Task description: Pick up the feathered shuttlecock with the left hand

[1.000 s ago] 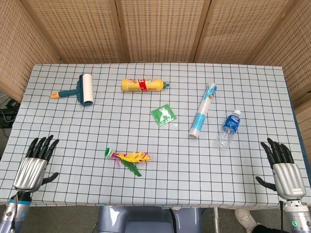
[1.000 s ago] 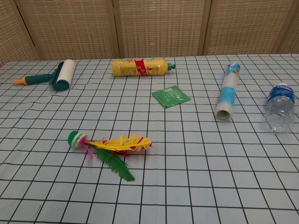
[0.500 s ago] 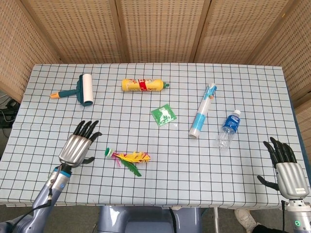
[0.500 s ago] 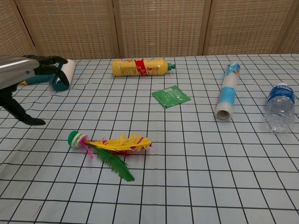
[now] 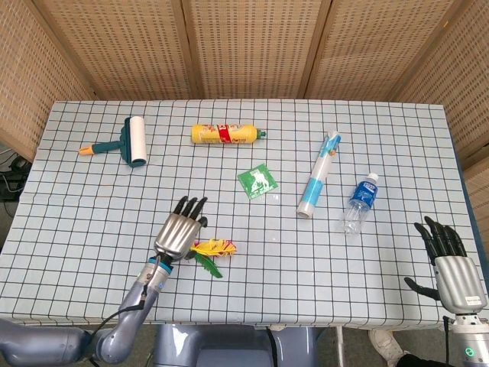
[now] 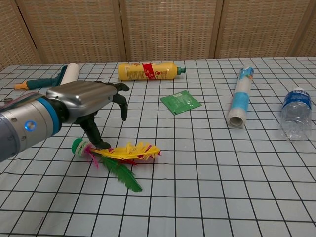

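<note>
The feathered shuttlecock (image 6: 126,151) lies flat on the checked tablecloth, its green base (image 6: 77,146) to the left and its yellow, pink and green feathers (image 5: 214,248) trailing right. My left hand (image 6: 85,100) hovers over the base end with the fingers spread and arched down. Its thumb tip comes down right beside the base, and nothing is held. In the head view the left hand (image 5: 181,228) covers the base. My right hand (image 5: 451,267) stays open at the table's front right edge, far from the shuttlecock.
A lint roller (image 6: 65,76) lies at the back left and a yellow bottle (image 6: 148,70) behind the hand. A green packet (image 6: 180,102) sits mid-table. To the right lie a blue-white tube (image 6: 239,96) and a water bottle (image 6: 295,113).
My left hand has swept from the front left edge rightward over the table and now sits above the shuttlecock's base. The right hand has barely shifted.
</note>
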